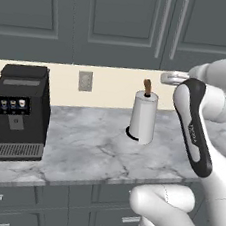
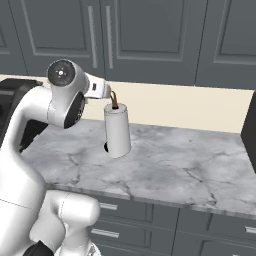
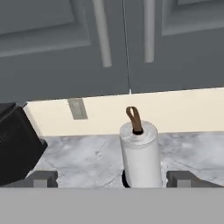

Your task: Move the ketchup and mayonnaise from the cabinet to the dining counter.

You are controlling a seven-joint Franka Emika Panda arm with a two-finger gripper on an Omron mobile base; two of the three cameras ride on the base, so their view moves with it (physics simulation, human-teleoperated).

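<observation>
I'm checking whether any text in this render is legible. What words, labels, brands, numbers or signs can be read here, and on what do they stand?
No text can be read.
Arm: a small grey mark on the dark link, too blurred to read.
Coffee machine: small coloured icons on its dark screen, no letters legible.
Paper-towel roll, wall outlet, cabinet doors: no lettering.

Dark grey cabinet (image 3: 65,52) — white paper-towel roll (image 3: 140,153), brown loop; grey-veined marble worktop (image 1: 80,146); coffee machine (image 1: 19,110) seemingly black.

paper-towel roll (image 1: 143,117) right of coffee machine (image 1: 19,110)
</observation>
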